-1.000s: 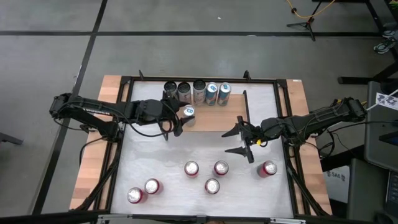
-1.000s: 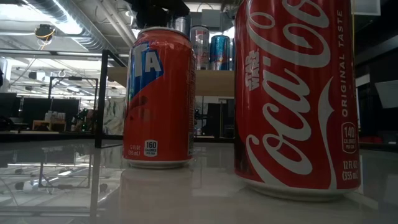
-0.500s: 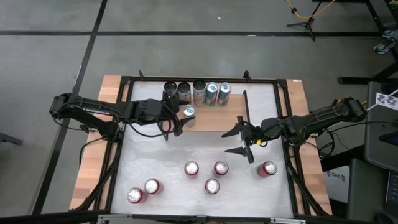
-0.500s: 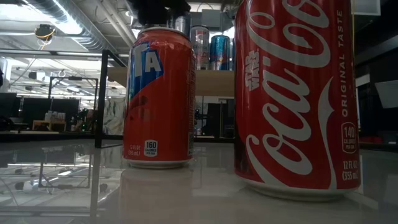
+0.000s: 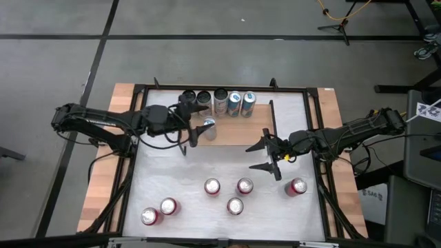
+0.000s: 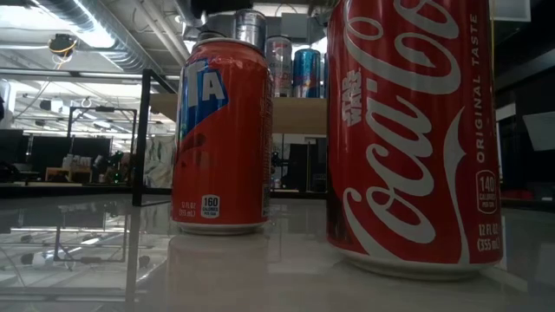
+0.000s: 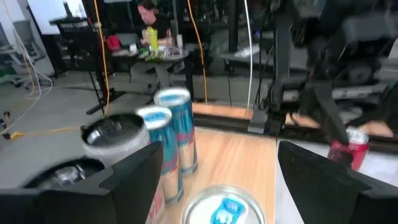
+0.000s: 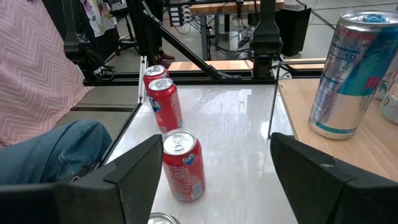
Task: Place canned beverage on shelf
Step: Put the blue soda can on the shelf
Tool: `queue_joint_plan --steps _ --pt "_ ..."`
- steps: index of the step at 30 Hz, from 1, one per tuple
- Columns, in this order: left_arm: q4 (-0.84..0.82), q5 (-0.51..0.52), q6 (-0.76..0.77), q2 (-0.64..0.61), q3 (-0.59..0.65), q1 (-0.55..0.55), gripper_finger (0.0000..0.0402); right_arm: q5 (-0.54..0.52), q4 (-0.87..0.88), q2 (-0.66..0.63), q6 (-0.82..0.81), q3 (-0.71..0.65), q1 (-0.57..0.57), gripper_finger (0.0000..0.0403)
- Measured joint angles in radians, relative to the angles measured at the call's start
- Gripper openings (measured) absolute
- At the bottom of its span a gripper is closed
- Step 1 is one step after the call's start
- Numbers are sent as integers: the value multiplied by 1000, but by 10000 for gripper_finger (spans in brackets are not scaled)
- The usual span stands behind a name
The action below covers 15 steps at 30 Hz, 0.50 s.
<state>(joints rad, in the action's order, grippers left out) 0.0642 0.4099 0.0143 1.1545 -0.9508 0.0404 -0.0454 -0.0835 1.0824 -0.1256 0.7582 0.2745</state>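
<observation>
The shelf stands at the table's far middle, with a row of several cans along its back. A silver can with a blue tab stands upright on the plank's front left part. It also shows in the left wrist view. My left gripper is open just left of this can, one finger on either side of the line to it, touching nothing. My right gripper is open and empty over the table, right of the shelf.
Several red cans stand on the white table's near half, one close to my right gripper. A Fanta can and a Coca-Cola can fill the low view. A seated person shows beyond the table's edge.
My left gripper has risen a little, still beside the silver can. The can stays upright on the shelf where it was. My right arm has kept still.
</observation>
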Motion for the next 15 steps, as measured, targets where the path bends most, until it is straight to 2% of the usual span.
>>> queue_joint_plan --steps 8,12,15 --pt "-51 -4 14 -127 0 41 311 0 5 0 0 0 0 287" --pt "-163 21 86 -206 0 76 303 -2 5 0 0 0 0 287" --pt "-286 38 162 -253 -1 103 293 -55 1 0 0 0 0 287"
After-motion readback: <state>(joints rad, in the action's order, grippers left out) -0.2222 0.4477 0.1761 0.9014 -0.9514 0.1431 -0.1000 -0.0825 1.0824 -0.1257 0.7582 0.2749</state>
